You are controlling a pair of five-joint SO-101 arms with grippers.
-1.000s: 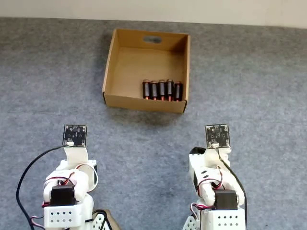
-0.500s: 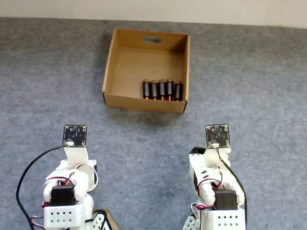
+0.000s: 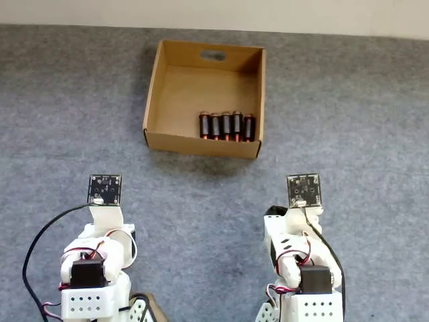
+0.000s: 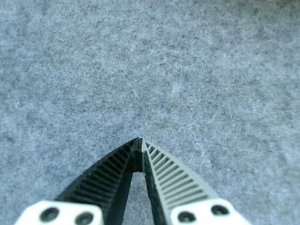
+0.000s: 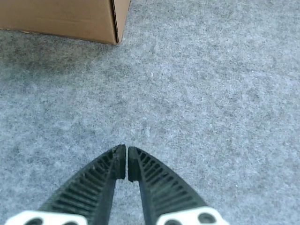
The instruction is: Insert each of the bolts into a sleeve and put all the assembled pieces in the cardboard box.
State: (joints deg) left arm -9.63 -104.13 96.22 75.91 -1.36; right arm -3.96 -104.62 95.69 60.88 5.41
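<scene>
The cardboard box [image 3: 155,87] stands open at the far middle of the grey carpet. Several assembled bolt-and-sleeve pieces [image 3: 226,126] lie in a row inside it, against its near wall towards the right corner. The left arm [image 3: 100,241] and the right arm [image 3: 301,248] are folded back near the front edge, well short of the box. My left gripper [image 4: 139,143] is shut over bare carpet with nothing in it. My right gripper [image 5: 126,151] is shut too, and a corner of the cardboard box [image 5: 70,21] shows beyond it.
Grey carpet [image 3: 348,114] covers the table, with free room on both sides of the box and between the box and the arms. A pale wall strip [image 3: 214,13] runs along the far edge.
</scene>
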